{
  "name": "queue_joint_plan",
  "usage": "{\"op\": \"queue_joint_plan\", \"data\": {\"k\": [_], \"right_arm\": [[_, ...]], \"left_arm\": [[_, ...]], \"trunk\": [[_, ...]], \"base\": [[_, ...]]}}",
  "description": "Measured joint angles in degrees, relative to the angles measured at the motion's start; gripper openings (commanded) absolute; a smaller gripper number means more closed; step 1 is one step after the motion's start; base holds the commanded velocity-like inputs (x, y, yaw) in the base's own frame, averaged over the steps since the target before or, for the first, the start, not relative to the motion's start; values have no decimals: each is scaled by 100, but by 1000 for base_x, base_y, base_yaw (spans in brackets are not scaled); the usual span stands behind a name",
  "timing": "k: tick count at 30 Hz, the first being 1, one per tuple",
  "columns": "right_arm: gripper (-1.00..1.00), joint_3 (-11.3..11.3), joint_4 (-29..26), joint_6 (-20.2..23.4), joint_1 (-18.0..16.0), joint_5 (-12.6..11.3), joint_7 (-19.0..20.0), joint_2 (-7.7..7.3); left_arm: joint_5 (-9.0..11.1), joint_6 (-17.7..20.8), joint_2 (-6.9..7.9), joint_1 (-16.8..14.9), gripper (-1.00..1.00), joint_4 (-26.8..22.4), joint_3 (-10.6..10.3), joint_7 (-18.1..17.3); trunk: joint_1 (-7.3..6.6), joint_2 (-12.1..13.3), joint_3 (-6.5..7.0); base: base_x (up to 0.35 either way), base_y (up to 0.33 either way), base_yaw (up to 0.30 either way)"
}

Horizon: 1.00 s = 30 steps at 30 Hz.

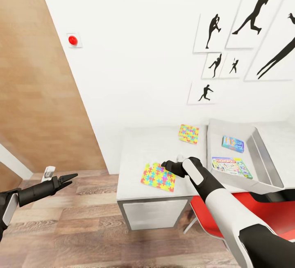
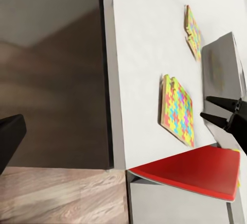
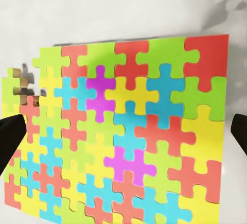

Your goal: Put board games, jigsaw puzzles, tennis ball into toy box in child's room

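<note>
Two jigsaw puzzles lie on the pale grey table (image 1: pixel 143 149): one near its front edge (image 1: pixel 157 176), one further back (image 1: pixel 189 133). My right gripper (image 1: pixel 165 164) hovers open over the near puzzle (image 3: pixel 128 131), with a fingertip showing off each side of it and nothing held. To the right stands the grey toy box (image 1: pixel 264 157), with a blue board game (image 1: pixel 232 143) and a white-green one (image 1: pixel 231 167) lying flat inside. My left gripper (image 1: pixel 73 177) hangs open and empty over the floor, left of the table. The tennis ball and the bed are out of view.
A red chair (image 1: pixel 246 206) is tucked under the table below my right arm. A brown wooden door (image 1: pixel 37 95) fills the left side. Black sports silhouettes (image 1: pixel 254 9) hang on the white wall behind. Wood-plank floor (image 1: pixel 82 227) lies in front of the table.
</note>
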Motion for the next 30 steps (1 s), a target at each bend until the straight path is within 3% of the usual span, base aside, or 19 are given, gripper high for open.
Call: {"op": "queue_joint_plan", "data": {"k": [30], "right_arm": [[100,0,3,3,0,0,38,9]], "left_arm": [[0,-18,-5,0,100,0,0,-32]], "trunk": [[0,0,-156]], "base": [[0,0,0]]}}
